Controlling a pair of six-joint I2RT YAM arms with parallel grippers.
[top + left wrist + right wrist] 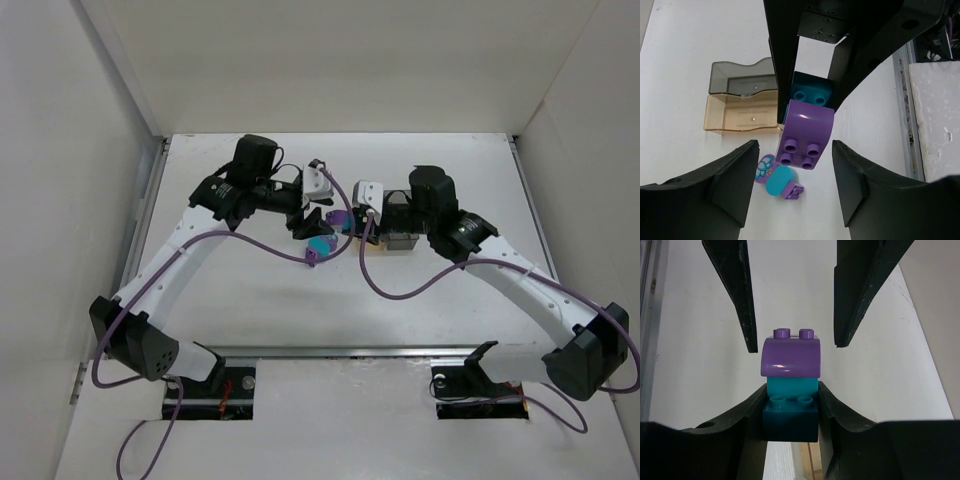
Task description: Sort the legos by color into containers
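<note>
My right gripper [791, 389] is shut on a dark teal brick [791, 412], which carries a lighter teal part and a purple curved brick [791, 357] on its far end. It holds this stack above the table. My left gripper [795, 150] is open; its fingers [742, 300] flank the purple brick's [806, 132] studded end without touching. The two grippers meet at mid-table [335, 218]. The amber bin [740, 114] and smoky grey bin [742, 77] stand side by side, both looking empty. A teal round piece [780, 180], a purple flower piece [764, 167] and a small purple brick [794, 190] lie below.
White walls close in the table on three sides. A metal rail [905, 125] runs along the table's left edge. The right arm [500, 265] hides most of the bins [403, 240] in the top view. The loose pieces [318, 247] lie just in front of the grippers.
</note>
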